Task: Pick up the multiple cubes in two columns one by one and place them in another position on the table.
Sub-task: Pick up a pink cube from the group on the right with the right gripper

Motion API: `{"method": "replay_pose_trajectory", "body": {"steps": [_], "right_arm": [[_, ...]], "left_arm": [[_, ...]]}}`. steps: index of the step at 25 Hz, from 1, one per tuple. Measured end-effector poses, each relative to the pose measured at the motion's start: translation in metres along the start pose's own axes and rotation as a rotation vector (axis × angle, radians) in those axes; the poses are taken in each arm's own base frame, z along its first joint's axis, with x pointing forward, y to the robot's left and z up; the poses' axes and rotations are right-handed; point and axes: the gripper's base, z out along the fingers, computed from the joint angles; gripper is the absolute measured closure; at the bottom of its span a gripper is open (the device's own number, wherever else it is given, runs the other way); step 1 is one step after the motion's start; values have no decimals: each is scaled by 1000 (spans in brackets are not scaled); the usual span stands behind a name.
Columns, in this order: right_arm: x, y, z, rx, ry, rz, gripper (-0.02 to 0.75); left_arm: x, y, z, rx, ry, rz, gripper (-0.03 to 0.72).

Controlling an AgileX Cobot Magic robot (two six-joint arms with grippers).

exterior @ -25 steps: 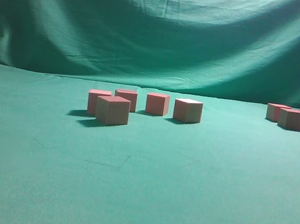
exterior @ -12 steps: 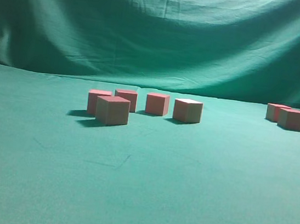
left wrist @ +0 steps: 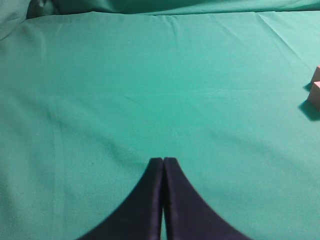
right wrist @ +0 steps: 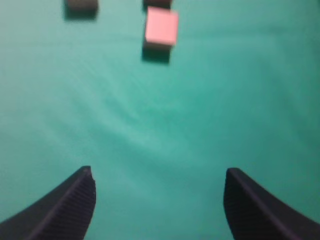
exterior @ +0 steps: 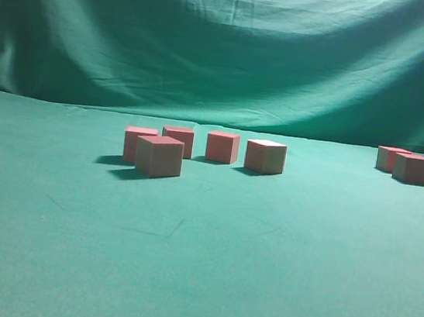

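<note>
The left tool [left wrist: 163,162], two black tapering fingers pressed together with nothing between them, hangs over bare green cloth of the table [left wrist: 125,100]. Two small pinkish-red and pale tan wooden-looking cubes [left wrist: 315,89] show only as slivers at the right edge of the left wrist view, well apart from this tool.

The right tool [right wrist: 159,175] has its ribbed black fingers spread wide and empty. One pink-topped cube [right wrist: 161,27] lies well ahead of the gap between them, with two darker cubes, blurred and cut off, at the top edge of that view.

In the exterior view neither tool shows. Five cubes form a loose cluster left of the table's middle: the nearest one [exterior: 159,156] stands in front, one [exterior: 137,142] just behind it to the left, then three in a row toward the right, ending with a pale-topped one [exterior: 265,156]. Four more sit near the table's far right edge [exterior: 412,168], the last cut off by the frame.

Compared with the earlier exterior frames, nothing has shifted.

A creased green cloth backdrop [exterior: 227,43] hangs behind the table. Nothing stands between either tool and the cubes.
</note>
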Motion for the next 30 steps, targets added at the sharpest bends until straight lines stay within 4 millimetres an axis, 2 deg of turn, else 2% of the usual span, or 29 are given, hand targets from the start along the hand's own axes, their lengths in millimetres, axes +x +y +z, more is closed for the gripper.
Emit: {"method": "replay_pose_trajectory", "body": {"steps": [3, 8, 16, 24, 30], "right_arm": [[2, -15, 26, -27, 58, 68, 217], [-10, -29, 56, -35, 50, 139, 217], [-27, -20, 88, -80, -15, 98, 217], [-66, -12, 112, -84, -23, 99, 217], [-79, -6, 133, -81, -1, 95, 217]], "left_arm": [[0, 0, 0, 0, 0, 0, 688], [0, 0, 0, 0, 0, 0, 688], [0, 0, 0, 0, 0, 0, 688], [0, 0, 0, 0, 0, 0, 688], [0, 0, 0, 0, 0, 0, 688]]}}
